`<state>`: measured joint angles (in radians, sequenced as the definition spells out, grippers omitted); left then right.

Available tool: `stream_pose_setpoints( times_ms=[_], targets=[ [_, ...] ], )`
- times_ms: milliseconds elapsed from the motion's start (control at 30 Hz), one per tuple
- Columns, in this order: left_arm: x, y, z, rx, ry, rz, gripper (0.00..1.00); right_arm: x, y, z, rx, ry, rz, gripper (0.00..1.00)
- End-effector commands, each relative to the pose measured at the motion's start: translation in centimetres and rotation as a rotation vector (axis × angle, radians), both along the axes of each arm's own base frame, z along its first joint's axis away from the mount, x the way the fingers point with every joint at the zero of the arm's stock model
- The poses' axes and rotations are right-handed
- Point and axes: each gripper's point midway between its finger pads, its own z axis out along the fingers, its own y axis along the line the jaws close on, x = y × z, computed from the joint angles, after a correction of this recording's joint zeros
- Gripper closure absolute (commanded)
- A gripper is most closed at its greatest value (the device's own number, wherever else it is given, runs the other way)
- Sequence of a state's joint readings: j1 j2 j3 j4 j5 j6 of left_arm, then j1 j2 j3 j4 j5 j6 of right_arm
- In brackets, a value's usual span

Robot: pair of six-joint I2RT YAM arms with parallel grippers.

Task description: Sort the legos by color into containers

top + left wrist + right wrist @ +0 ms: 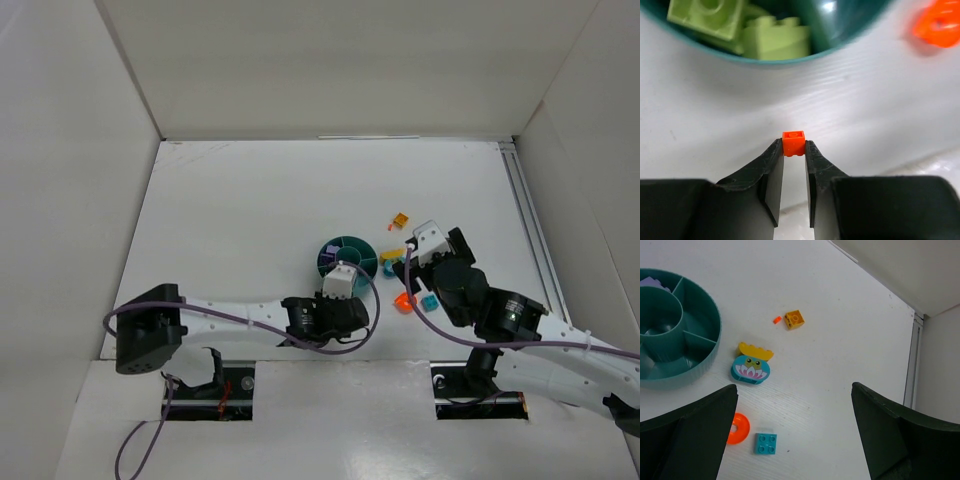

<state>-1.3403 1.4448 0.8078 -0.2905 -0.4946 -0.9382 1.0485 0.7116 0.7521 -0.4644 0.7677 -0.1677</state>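
Beside the round teal plastic dish (pixel 855 25), your left fingers (pixel 771 170) pinch a tiny orange brick (pixel 793 142); right fingers (pixel 690 440) gape empty; loose bricks (pixel 765 443) lie unsorted.

I see the white table (pixel 840 315) carrying a round teal plastic dish (pixel 707 362), an orange plastic ring (pixel 738 428), a square teal brick (pixel 765 443), a yellow-orange brick (pixel 794 319) and, I think, a tiny orange chip (pixel 777 319).

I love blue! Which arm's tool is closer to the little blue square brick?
Right. The right tool hangs open high up near the blue square brick; the left tool is over by the dish.
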Motion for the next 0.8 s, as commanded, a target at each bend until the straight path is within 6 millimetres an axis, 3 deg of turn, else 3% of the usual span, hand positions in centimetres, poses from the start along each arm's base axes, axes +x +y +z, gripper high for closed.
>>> stream_pose_setpoints(
  times_ms=[0,167,233,333,500,567,767],
  targets=[
    [0.7,-1.7,5.3,-0.07,-0.095,-0.077,0.95,0.2,-0.9,0.6,0.039,-0.022,-0.074,0.0],
    [2.2,-3.4,10.5,-0.167,-0.205,-0.091,0.92,0.9,-2.2,0.2,0.039,-0.013,-0.139,0.0],
    [2.8,-4.0,11.6,-0.181,-0.256,-0.101,0.89,1.6,-2.9,-0.4,0.021,0.009,-0.177,0.0],
    [5.3,-4.7,13.9,-0.208,-0.318,-0.075,0.87,2.8,-3.4,-1.4,0.018,0.065,-0.188,0.0],
    [7.1,-5.2,14.4,-0.187,-0.351,-0.069,0.87,4.5,-5.1,-2.2,0.009,0.121,-0.194,0.0],
    [8.2,-5.0,13.4,-0.151,-0.35,-0.063,0.87,5.1,-6.0,-2.2,0.004,0.121,-0.202,0.0],
    [8.7,-5.9,12.6,-0.146,-0.326,-0.089,0.87,5.7,-7.3,-3.3,0.017,0.138,-0.202,0.0]
  ],
)
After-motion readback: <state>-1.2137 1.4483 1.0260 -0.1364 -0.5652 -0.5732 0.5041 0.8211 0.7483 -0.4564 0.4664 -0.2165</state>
